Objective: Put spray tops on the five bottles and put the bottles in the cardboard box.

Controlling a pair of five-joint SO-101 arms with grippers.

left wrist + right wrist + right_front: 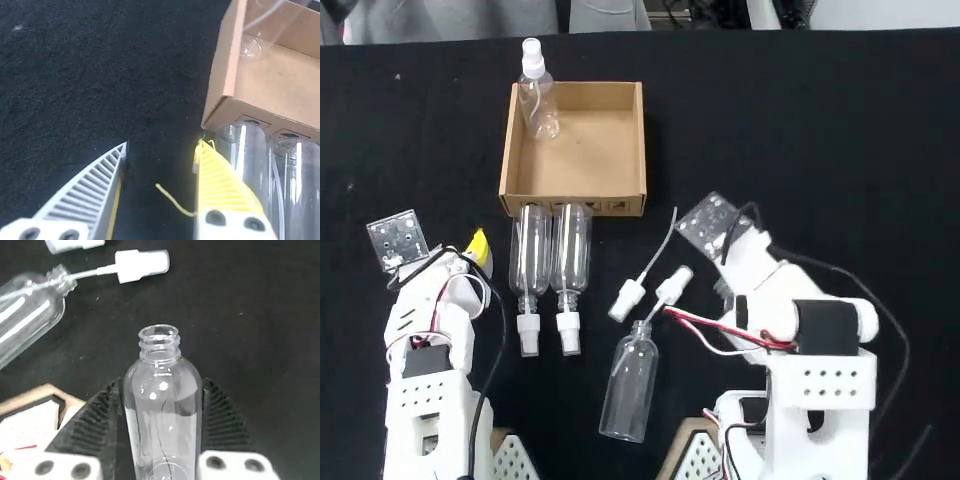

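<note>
Clear plastic, neck bare and threaded — the uncapped bottle (162, 410) sits clamped between the right gripper (162, 385)'s black jaws, over the black table (250, 315). Left gripper (162, 147) jaws part open — just beside the cardboard box (225, 75) corner.

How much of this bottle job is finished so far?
One capped bottle is in the cardboard box. Two capped bottles lie outside it. The right tool holds an uncapped bottle; a second open bottle lies beside two loose spray tops. Capping two and boxing four remain.
</note>
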